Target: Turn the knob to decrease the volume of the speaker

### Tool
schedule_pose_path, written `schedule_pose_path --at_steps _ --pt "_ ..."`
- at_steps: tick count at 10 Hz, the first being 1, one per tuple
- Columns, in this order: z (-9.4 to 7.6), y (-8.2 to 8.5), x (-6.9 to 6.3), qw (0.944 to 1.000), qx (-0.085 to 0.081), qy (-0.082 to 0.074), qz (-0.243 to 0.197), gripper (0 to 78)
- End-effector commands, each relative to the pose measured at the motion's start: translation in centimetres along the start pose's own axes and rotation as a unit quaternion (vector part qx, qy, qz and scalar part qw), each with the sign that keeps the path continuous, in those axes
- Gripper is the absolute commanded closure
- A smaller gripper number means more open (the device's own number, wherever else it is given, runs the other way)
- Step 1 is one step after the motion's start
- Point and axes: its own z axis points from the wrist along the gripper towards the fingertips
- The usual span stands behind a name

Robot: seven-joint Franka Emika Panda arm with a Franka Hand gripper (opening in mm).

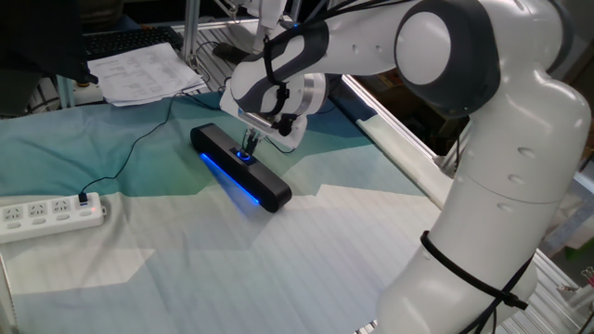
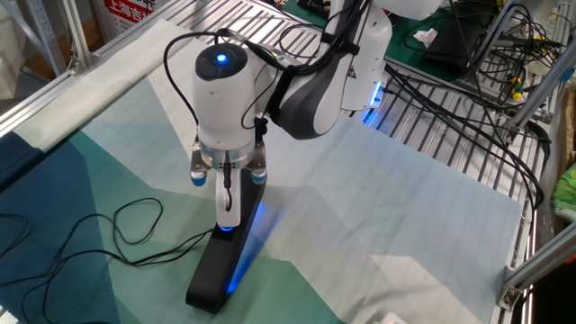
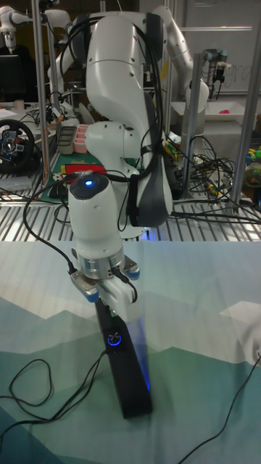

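Observation:
The speaker (image 1: 239, 167) is a long slim black bar with a blue glow along its edge, lying diagonally on the cloth. It also shows in the other fixed view (image 2: 225, 261) and the tall view (image 3: 125, 362). The knob (image 3: 114, 338) is a small blue-ringed dial on its top, also seen in one fixed view (image 1: 244, 156). My gripper (image 1: 249, 147) points straight down at the knob with its fingers together. The tips sit just at the knob, and I cannot tell whether they touch it. In the other fixed view the fingers (image 2: 229, 202) hide the knob.
A white power strip (image 1: 51, 213) lies at the left edge, and a thin black cable (image 1: 139, 144) runs from it to the back, by the papers. Cable loops (image 2: 108, 234) lie on the cloth beside the bar. Papers (image 1: 144, 70) sit at the back, and metal frame rails (image 2: 468, 153) border the table.

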Motion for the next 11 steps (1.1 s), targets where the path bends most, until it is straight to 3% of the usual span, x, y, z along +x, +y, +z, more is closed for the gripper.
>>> schedule_pose_path --at_steps 1,11 --pt "0.2 0.4 -0.5 0.9997 -0.004 -0.003 0.023 77.6" --pt "1.0 1.7 -1.2 0.9981 -0.001 -0.004 0.061 77.6"
